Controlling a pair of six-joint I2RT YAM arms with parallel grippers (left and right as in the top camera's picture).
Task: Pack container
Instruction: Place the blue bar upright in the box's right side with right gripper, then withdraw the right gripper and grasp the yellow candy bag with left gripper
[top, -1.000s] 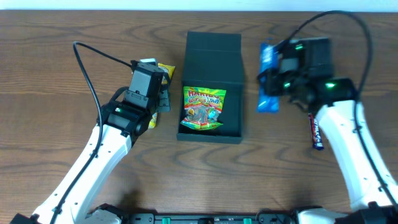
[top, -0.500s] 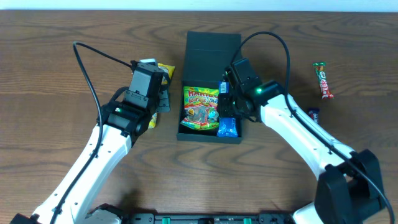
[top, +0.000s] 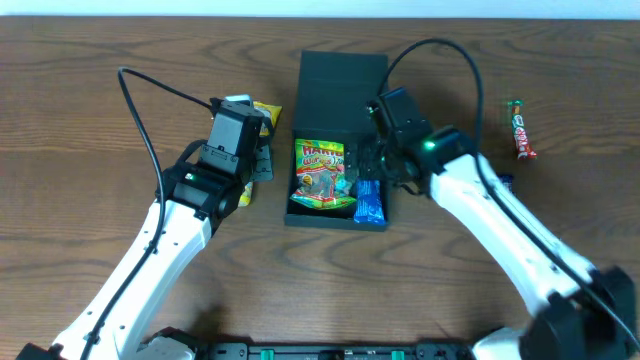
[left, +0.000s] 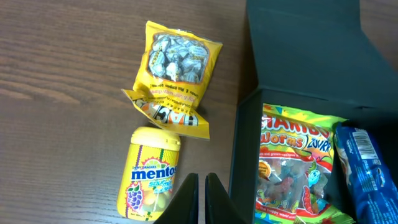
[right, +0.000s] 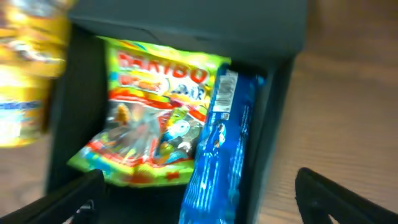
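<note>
While Haribo Worms bag (left: 292, 162) and blue packet (right: 217, 149) lie inside container (top: 340, 85), Mentos tub (left: 149, 177) sits outside; left fingers (left: 186, 202) closed, right fingers (right: 329, 190) spread.

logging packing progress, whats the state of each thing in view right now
container: open, lid flap folded back
Haribo bag: inside the container, left side
blue packet: inside the container, along its right wall
yellow sweet bag: on the table outside the container, crumpled
Mentos bottle: on the table, cap shut
candy bar: on the table, far right
left gripper: shut, empty
right gripper: open, empty, over the container
</note>
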